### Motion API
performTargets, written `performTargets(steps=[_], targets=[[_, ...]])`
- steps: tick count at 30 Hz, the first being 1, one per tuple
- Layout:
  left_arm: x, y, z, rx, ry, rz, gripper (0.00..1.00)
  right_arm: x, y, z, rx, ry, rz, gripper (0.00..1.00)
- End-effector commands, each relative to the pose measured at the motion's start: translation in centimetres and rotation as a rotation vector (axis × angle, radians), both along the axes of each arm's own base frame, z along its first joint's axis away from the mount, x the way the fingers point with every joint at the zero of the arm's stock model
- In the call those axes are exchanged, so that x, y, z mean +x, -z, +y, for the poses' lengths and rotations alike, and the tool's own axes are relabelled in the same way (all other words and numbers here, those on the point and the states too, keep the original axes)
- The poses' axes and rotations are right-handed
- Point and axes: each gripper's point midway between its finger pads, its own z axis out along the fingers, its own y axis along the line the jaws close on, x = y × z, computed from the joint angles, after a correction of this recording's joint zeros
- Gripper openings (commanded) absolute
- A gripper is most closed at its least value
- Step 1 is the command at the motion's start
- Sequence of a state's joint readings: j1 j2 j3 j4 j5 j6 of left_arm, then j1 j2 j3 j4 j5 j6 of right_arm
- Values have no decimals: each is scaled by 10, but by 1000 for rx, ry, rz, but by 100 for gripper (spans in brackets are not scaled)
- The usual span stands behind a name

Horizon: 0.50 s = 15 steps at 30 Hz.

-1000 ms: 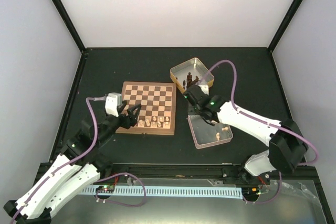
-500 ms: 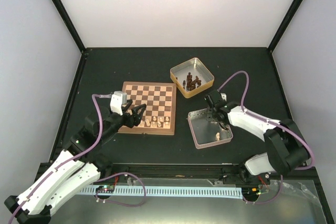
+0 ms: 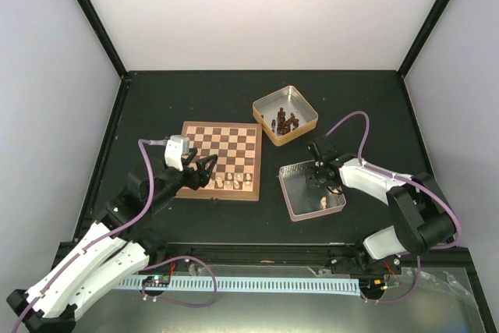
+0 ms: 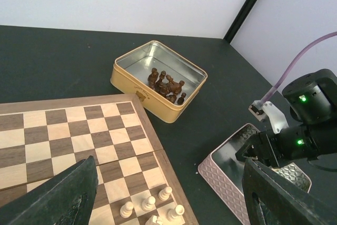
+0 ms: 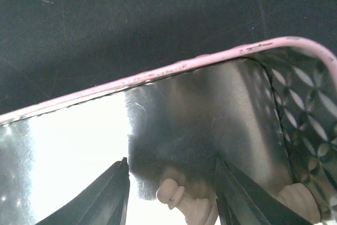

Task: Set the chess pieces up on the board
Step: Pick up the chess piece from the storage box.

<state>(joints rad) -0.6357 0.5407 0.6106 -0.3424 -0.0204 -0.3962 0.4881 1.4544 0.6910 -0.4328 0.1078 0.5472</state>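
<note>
The board (image 3: 221, 154) lies left of centre, with several pale chess pieces (image 3: 230, 183) standing along its near right edge; they also show in the left wrist view (image 4: 150, 204). My left gripper (image 3: 204, 169) is open and empty well above the board's near edge (image 4: 169, 183). My right gripper (image 3: 318, 179) is open and low inside the pink tin (image 3: 290, 200). In the right wrist view its jaws (image 5: 171, 183) straddle a pale piece (image 5: 192, 204) lying on the tin floor, with another pale piece (image 5: 303, 198) at the right.
A yellow tin (image 3: 269, 132) behind the pink one holds several dark brown pieces (image 3: 286, 122); the tin also shows in the left wrist view (image 4: 152, 104). One more pale piece (image 3: 323, 203) lies near the pink tin's front. Black frame posts stand at the back corners.
My right gripper has swung from beside the board's right edge over to the pink tin and dropped into it. My left gripper has shifted slightly right along the board's near edge.
</note>
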Motion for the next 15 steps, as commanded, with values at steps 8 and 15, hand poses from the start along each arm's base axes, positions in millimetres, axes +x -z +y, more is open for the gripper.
performTargets(steps=[8, 15], targets=[[2, -5, -2, -7, 7, -19, 77, -23, 8, -5, 2, -2, 105, 42], [4, -5, -5, -6, 13, -17, 77, -33, 13, -14, -65, -14, 147, 35]])
